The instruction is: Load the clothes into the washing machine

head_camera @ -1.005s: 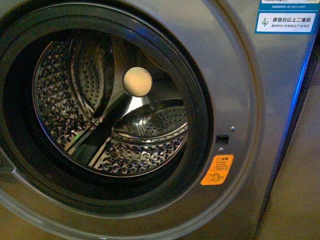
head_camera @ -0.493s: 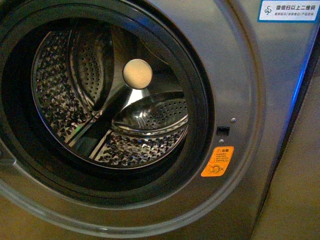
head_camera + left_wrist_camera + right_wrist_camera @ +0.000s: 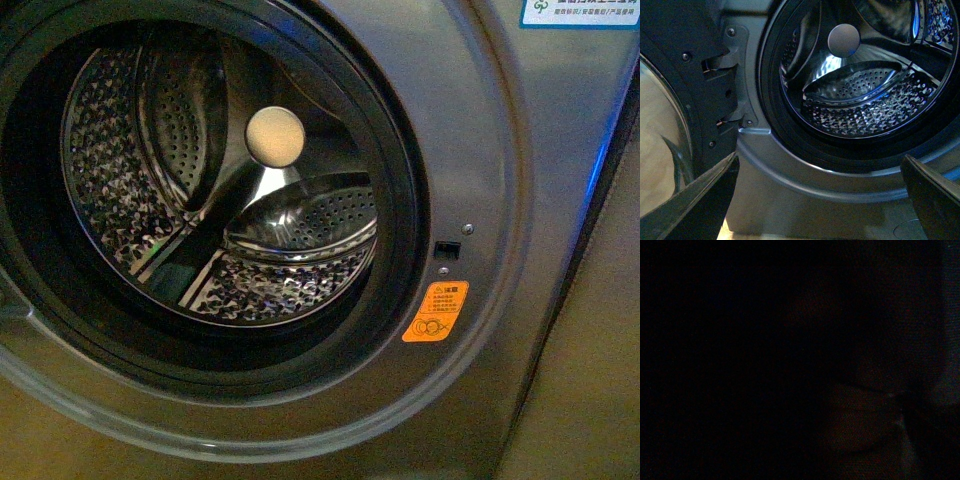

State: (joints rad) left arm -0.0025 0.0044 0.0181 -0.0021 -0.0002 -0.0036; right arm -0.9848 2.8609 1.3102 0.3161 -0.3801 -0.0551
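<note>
Clothes dimly in view, not yet in drum of washing machine.
Door swung aside for loading; left gripper spread wide, holding nothing; right wrist view dark, right gripper: cannot tell.

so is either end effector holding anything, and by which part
The left end effector is open, holding nothing; the right wrist view is dark: cannot tell.

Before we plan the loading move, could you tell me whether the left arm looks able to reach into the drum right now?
Probably yes: the door is swung aside, the drum mouth shows nothing across it, and the open left gripper faces it from outside.
</note>
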